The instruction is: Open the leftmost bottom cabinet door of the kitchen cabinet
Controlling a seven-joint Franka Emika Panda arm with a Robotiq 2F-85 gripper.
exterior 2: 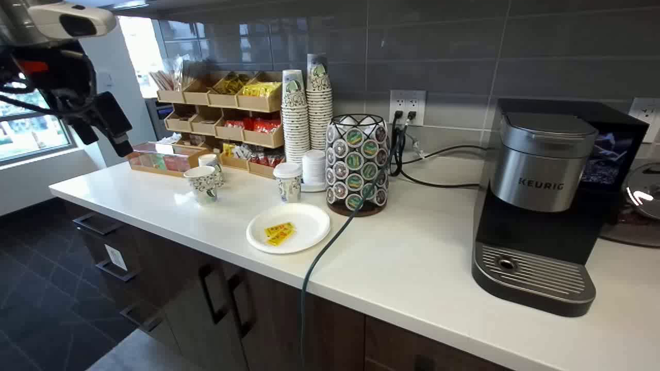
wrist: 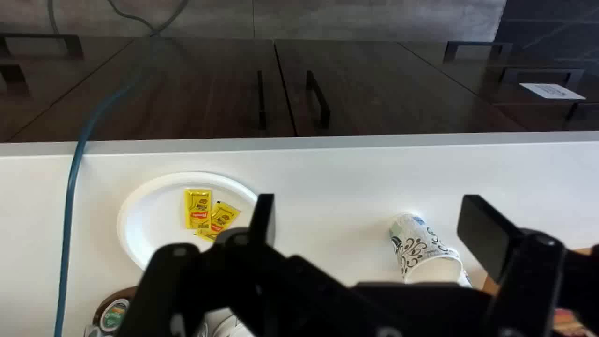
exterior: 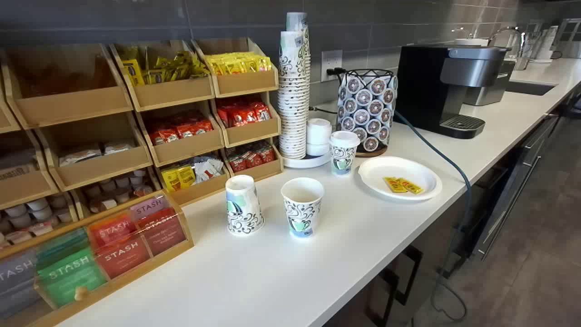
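Dark kitchen cabinet beneath white worktop; 2 adjoining doors closed; gripper above worktop, released, fingers spread wide; plate holds 2 yellow packets; blue cable beside

In an exterior view the left edge cuts off the robot arm, and an inverted cup stands partly hidden behind an open cup. The snack rack runs past the left edge in an exterior view, and things at the far end of the worktop are too blurred to name. The bottom edge cuts the kitchen cabinet in both exterior views. In the wrist view the gripper covers part of the plate, only a corner of the pod holder shows, and print on the label is too small to read.
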